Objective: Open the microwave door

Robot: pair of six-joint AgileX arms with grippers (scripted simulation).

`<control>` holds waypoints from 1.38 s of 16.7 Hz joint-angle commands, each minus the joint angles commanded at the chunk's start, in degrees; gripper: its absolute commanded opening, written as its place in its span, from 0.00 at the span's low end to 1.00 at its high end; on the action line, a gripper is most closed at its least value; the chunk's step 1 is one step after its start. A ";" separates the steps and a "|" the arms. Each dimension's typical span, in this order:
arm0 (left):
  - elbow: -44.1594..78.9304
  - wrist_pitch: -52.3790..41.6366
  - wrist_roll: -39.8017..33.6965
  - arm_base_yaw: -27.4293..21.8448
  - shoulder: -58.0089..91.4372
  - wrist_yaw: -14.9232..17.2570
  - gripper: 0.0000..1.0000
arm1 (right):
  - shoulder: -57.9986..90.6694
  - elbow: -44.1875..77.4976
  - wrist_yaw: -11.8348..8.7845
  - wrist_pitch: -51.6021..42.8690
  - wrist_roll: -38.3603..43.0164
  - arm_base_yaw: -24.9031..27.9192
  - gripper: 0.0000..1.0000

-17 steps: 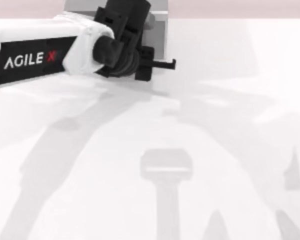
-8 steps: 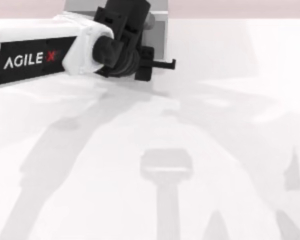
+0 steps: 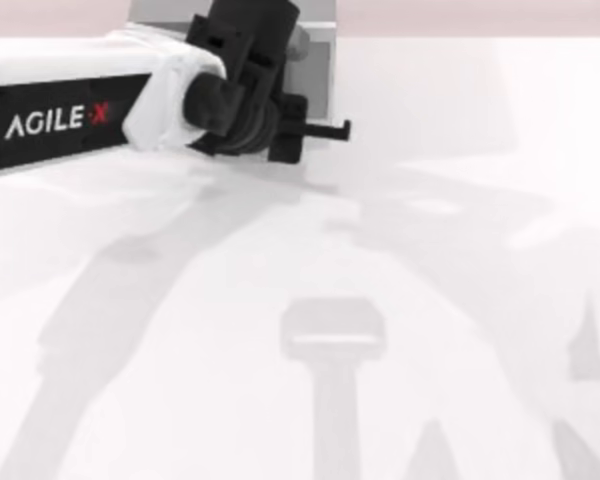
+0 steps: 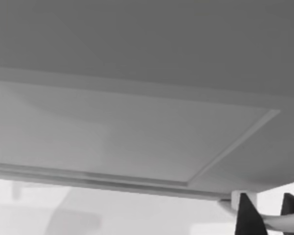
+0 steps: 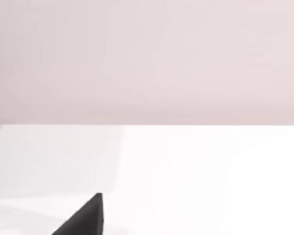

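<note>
The left arm's black two-finger gripper point(image 3: 325, 130) reaches along the far edge of the white table point(image 3: 310, 290), and in the left wrist view its two dark fingertips point(image 4: 246, 215) stand a little apart on either side of a pale curved bar, the handle point(image 4: 279, 221), though I cannot tell whether they actually press it. Just behind sits the small boxy grey metallic microwave point(image 3: 315, 70), mostly hidden under the arm in the top view. The grey-framed flat microwave door point(image 4: 132, 134) fills the left wrist view, its lighter window running lengthways across; the right gripper point(image 5: 83, 218) shows only as one dark tip.
</note>
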 joint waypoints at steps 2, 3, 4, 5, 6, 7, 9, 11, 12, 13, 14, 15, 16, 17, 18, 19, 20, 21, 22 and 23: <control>-0.98 0.60 1.11 0.43 -0.88 0.68 0.00 | 0.00 0.00 0.00 0.00 0.00 0.00 1.00; -1.45 0.99 1.69 0.68 -1.38 1.10 0.00 | 0.00 0.00 0.00 0.00 0.00 0.00 1.00; -2.00 1.27 2.34 0.86 -1.75 1.51 0.00 | 0.00 0.00 0.00 0.00 0.00 0.00 1.00; -2.53 1.38 2.80 1.06 -1.93 1.81 0.00 | 0.00 0.00 0.00 0.00 0.00 0.00 1.00; -2.76 1.42 3.01 1.13 -2.00 1.95 0.00 | 0.00 0.00 0.00 0.00 0.00 0.00 1.00; -2.76 1.42 3.01 1.13 -2.00 1.95 0.00 | 0.00 0.00 0.00 0.00 0.00 0.00 1.00; -2.76 1.42 3.01 1.13 -2.00 1.95 0.00 | 0.00 0.00 0.00 0.00 0.00 0.00 1.00; -2.76 1.42 3.01 1.13 -2.00 1.95 0.00 | 0.00 0.00 0.00 0.00 0.00 0.00 1.00; -2.76 1.42 3.01 1.13 -2.00 1.95 0.00 | 0.00 0.00 0.00 0.00 0.00 0.00 1.00; -2.76 1.42 3.01 1.13 -2.00 1.95 0.00 | 0.00 0.00 0.00 0.00 0.00 0.00 1.00; -2.76 1.42 3.01 1.13 -2.00 1.95 0.00 | 0.00 0.00 0.00 0.00 0.00 0.00 1.00; -2.76 1.42 3.01 1.13 -2.00 1.95 0.00 | 0.00 0.00 0.00 0.00 0.00 0.00 1.00; -2.76 1.42 3.01 1.13 -2.00 1.95 0.00 | 0.00 0.00 0.00 0.00 0.00 0.00 1.00; -2.76 1.42 3.01 1.13 -2.00 1.95 0.00 | 0.00 0.00 0.00 0.00 0.00 0.00 1.00; -2.76 1.42 3.01 1.13 -2.00 1.95 0.00 | 0.00 0.00 0.00 0.00 0.00 0.00 1.00; -2.76 1.42 3.01 1.13 -2.00 1.95 0.00 | 0.00 0.00 0.00 0.00 0.00 0.00 1.00; -2.76 1.42 3.01 1.13 -2.00 1.95 0.00 | 0.00 0.00 0.00 0.00 0.00 0.00 1.00; -2.76 1.42 3.01 1.13 -2.00 1.95 0.00 | 0.00 0.00 0.00 0.00 0.00 0.00 1.00; -2.76 1.42 3.01 1.13 -2.00 1.95 0.00 | 0.00 0.00 0.00 0.00 0.00 0.00 1.00; -2.76 1.42 3.01 1.13 -2.00 1.95 0.00 | 0.00 0.00 0.00 0.00 0.00 0.00 1.00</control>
